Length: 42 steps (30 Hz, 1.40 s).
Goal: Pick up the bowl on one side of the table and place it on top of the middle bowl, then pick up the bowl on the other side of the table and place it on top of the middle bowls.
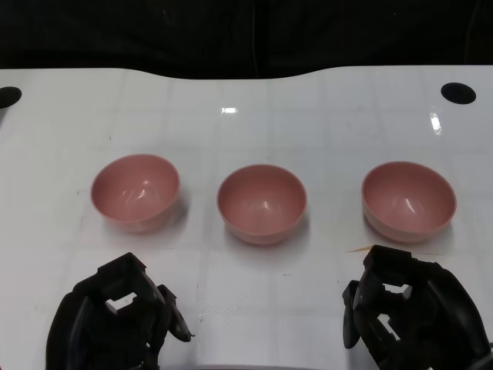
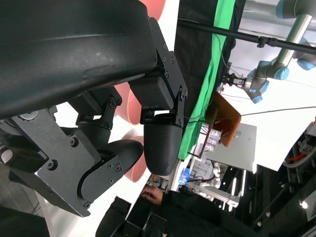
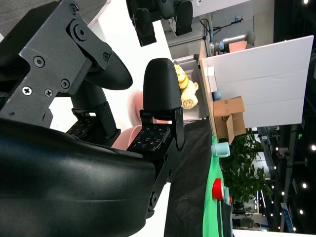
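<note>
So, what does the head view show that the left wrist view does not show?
Only the head view shows all three pink bowls whole and apart: the left bowl, the middle bowl and the right bowl, plus the right hand near the table's front edge. Unlike the head view, the left wrist view shows a green cloth and a person's hand beyond the table. Both show the left hand, holding nothing, and pink bowl surfaces.
</note>
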### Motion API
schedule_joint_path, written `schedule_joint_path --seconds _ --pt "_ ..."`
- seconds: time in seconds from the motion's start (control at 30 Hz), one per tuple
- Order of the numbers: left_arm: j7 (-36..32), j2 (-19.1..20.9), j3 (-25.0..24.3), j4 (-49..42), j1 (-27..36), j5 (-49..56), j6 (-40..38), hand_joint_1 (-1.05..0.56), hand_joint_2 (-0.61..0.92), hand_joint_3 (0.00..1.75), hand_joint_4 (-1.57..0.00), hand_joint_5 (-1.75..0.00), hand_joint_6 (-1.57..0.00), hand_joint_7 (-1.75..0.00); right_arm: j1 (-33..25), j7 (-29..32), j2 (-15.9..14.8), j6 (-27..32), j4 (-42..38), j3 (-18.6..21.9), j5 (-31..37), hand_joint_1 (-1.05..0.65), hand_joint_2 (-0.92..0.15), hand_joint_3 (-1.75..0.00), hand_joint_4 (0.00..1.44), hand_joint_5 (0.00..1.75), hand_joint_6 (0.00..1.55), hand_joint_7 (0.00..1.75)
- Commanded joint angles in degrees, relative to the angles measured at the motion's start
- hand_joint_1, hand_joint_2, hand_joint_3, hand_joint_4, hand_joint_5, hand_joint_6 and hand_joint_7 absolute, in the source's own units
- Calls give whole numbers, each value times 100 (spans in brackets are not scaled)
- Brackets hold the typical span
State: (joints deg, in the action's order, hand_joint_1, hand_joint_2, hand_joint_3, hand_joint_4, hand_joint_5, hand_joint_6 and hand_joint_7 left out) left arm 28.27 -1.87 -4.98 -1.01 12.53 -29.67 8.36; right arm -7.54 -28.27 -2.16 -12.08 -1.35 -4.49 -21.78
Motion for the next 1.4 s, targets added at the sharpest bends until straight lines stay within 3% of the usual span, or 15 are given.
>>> schedule_joint_path --seconds 0.03,0.57,0.73,0.83,0.9,0.93,1.0,1.07,1.1,1.4 --pt "92 69 0 59 49 19 -24 -10 30 127 -100 -143 -96 -131 -55 -14 -51 53 91 109 -26 -2 -17 -158 88 157 82 140" --pt "81 53 -1 23 35 47 7 -11 30 123 -99 -145 -95 -131 -37 -56 -38 67 93 144 -26 -2 -19 -154 87 156 81 137" --pt "74 57 3 43 35 48 -2 -11 31 122 -99 -145 -96 -131 -27 43 -40 -72 111 147 188 -9 -29 -130 86 135 79 106" --pt "96 59 -6 17 21 43 23 -11 30 125 -99 -146 -95 -132 12 172 -137 -543 12 130 757 -16 -34 -112 71 126 68 84" --pt "105 62 -13 8 15 28 13 -11 30 126 -99 -146 -95 -132 33 256 -188 -747 -37 143 1037 -18 -36 -106 68 125 66 80" --pt "108 64 -17 5 13 19 4 -10 29 127 -99 -146 -95 -132 44 300 -221 -835 -56 153 1168 -28 -45 -89 61 117 58 73" --pt "124 63 -24 -1 12 8 7 -10 29 127 -99 -146 -95 -132 54 432 -298 -999 -66 175 1452 -33 -53 -75 57 112 54 69" --pt "145 63 -26 16 26 18 19 -9 28 130 -99 -145 -95 -132 49 579 -371 -1146 -48 202 1698 -48 -76 -27 41 102 39 67" --pt "154 65 -25 22 31 30 30 -9 29 130 -99 -145 -95 -132 47 638 -398 -1197 -39 210 1786 -49 -79 -19 38 100 37 67" --pt "145 57 -6 9 6 70 7 -9 28 131 -100 -145 -96 -131 123 1202 -637 -1328 180 228 2605 -50 -82 -3 27 106 30 69"
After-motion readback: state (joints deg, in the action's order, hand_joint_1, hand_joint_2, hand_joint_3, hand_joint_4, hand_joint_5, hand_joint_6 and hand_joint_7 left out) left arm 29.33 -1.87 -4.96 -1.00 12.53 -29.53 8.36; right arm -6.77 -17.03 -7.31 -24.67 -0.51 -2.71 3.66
